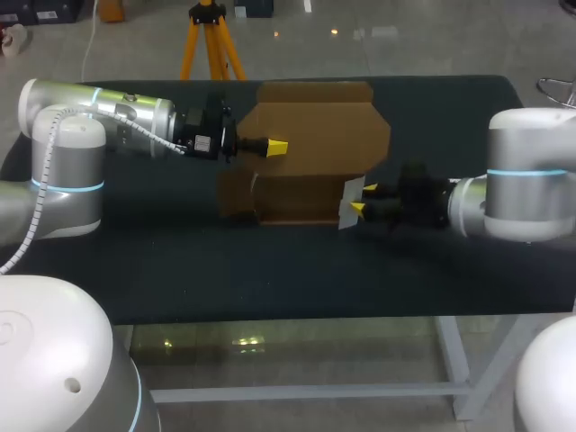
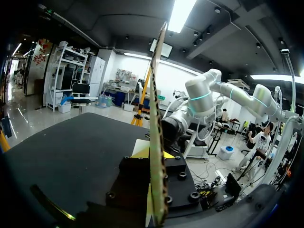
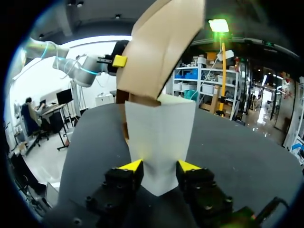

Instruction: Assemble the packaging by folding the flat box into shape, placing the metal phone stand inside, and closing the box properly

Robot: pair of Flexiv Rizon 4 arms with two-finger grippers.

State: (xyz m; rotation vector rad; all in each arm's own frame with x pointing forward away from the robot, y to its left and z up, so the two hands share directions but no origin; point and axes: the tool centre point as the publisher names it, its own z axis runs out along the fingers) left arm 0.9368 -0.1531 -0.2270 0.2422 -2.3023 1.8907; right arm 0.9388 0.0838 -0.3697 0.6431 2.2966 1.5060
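Note:
A brown cardboard box (image 1: 310, 148), partly folded, stands mid-table with its large lid panel raised. My left gripper (image 1: 276, 147) is shut on that panel's left edge; in the left wrist view the panel (image 2: 156, 109) rises edge-on from between my left gripper's (image 2: 155, 153) yellow tips. My right gripper (image 1: 360, 200) is at the box's right end, part open around a white-faced side flap (image 1: 351, 202). In the right wrist view the flap (image 3: 159, 128) sits between both tips of my right gripper (image 3: 159, 167), with the brown panel (image 3: 161, 47) above it. No metal phone stand is in view.
The dark table (image 1: 180, 270) has bare surface in front of the box and to both sides. My left arm (image 1: 135, 117) lies across the back left, my right arm (image 1: 504, 193) across the right. The table's front edge (image 1: 297, 317) is near.

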